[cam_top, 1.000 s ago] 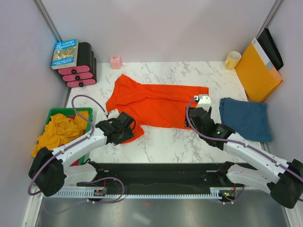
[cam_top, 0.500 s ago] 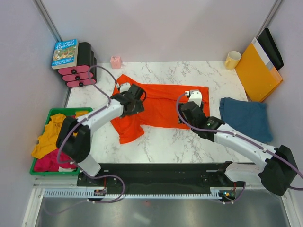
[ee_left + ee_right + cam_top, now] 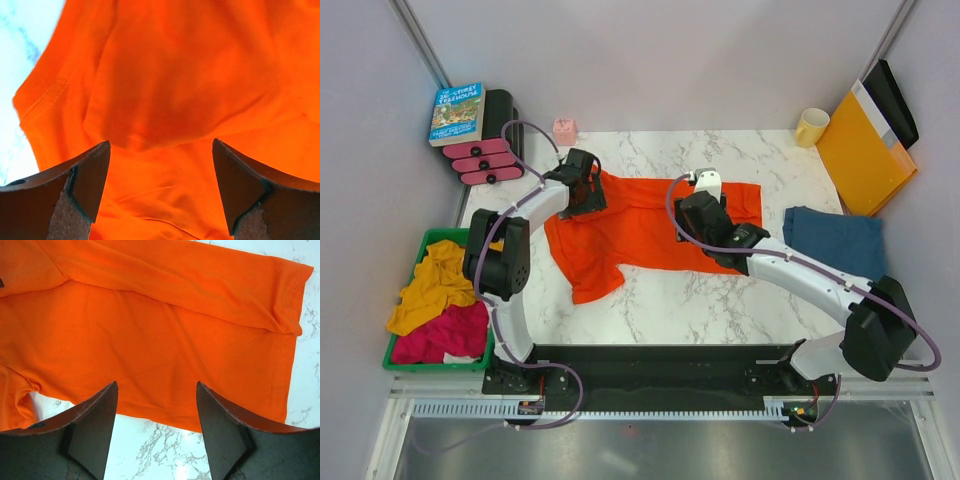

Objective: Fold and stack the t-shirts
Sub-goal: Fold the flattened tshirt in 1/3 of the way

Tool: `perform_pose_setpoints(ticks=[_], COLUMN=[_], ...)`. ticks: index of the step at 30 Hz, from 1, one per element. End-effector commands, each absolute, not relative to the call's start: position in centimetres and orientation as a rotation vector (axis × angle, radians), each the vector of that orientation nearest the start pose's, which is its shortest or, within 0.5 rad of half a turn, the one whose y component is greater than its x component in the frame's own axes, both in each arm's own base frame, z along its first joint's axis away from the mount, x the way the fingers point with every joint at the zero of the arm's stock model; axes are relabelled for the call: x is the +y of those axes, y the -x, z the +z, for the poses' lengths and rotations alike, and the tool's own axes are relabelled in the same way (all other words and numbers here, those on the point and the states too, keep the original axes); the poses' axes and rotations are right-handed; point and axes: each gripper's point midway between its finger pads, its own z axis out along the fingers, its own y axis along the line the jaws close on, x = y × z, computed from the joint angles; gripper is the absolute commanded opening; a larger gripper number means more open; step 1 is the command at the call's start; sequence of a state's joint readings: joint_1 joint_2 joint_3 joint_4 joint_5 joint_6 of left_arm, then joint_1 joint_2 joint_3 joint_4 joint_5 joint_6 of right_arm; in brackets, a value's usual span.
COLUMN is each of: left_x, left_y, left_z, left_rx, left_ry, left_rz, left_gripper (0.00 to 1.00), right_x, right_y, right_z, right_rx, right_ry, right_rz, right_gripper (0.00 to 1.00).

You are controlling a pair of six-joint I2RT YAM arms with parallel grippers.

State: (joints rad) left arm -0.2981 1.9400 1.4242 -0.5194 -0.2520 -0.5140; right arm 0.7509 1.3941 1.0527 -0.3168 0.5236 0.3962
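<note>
A bright orange-red t-shirt [image 3: 645, 225] lies spread flat across the middle of the marble table, one sleeve trailing toward the front left. My left gripper [image 3: 586, 192] hovers over the shirt's far-left part, open, with only orange cloth [image 3: 165, 90] below its fingers and nothing gripped [image 3: 160, 150]. My right gripper [image 3: 700, 218] hangs above the shirt's right half, open and empty [image 3: 156, 390], its fingertips [image 3: 107, 395] over the shirt's near edge [image 3: 150, 340]. A dark denim-blue t-shirt [image 3: 838, 250] lies folded to a rough square at the right.
A green bin [image 3: 432, 240] of yellow and pink clothes stands at the left edge. At the back left are a book [image 3: 457, 112] on a black-and-pink stack and a small pink object [image 3: 564, 131]. A yellow mug [image 3: 811, 127] and an orange envelope [image 3: 865, 150] stand at the back right.
My left arm swung from the shirt's front-left sleeve to its far-left part, and its jaws widened. My right arm moved farther back and left over the shirt.
</note>
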Motion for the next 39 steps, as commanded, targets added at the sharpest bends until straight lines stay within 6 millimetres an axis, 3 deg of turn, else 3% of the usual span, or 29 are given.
perform_pose_setpoints(ticks=[1, 4, 8, 15, 20, 24, 27, 29, 34, 39], left_x=[-13.1, -13.6, -14.2, -13.9, -14.3, -14.3, -14.7, -14.8, -14.7, -14.0], left_y=[-46.6, -47.5, -47.9, -45.9, -45.7, -46.3, -46.8, -46.9, -47.0, -47.5], left_z=[8.1, 8.2, 7.6, 7.1, 5.2, 4.9, 4.5, 4.2, 4.1, 5.3], left_rx=[2.440, 2.428, 2.450, 2.459, 2.500, 2.499, 2.507, 2.517, 2.517, 2.477], left_ry=[0.143, 0.118, 0.097, 0.149, 0.117, 0.099, 0.090, 0.089, 0.098, 0.128], left_rz=[-0.099, -0.127, -0.162, -0.182, -0.189, -0.176, -0.187, -0.194, -0.179, -0.145], left_gripper=[0.87, 0.77, 0.52, 0.50, 0.49, 0.45, 0.32, 0.17, 0.10, 0.02], right_x=[22.1, 22.5, 23.0, 23.7, 24.3, 24.5, 24.4, 24.3, 23.9, 24.0], right_y=[-34.4, -34.8, -35.4, -36.0, -36.3, -36.3, -36.4, -36.3, -36.0, -35.9], right_z=[18.7, 18.4, 18.3, 18.1, 17.4, 17.2, 17.2, 17.2, 16.9, 16.5], right_rx=[2.097, 2.104, 2.106, 2.109, 2.126, 2.130, 2.130, 2.128, 2.133, 2.142], right_ry=[0.113, 0.122, 0.131, 0.143, 0.146, 0.149, 0.143, 0.144, 0.148, 0.147], right_rz=[0.107, 0.100, 0.091, 0.091, 0.106, 0.106, 0.101, 0.101, 0.084, 0.089], right_gripper=[0.71, 0.71, 0.71, 0.71, 0.71, 0.71, 0.71, 0.71, 0.71, 0.71])
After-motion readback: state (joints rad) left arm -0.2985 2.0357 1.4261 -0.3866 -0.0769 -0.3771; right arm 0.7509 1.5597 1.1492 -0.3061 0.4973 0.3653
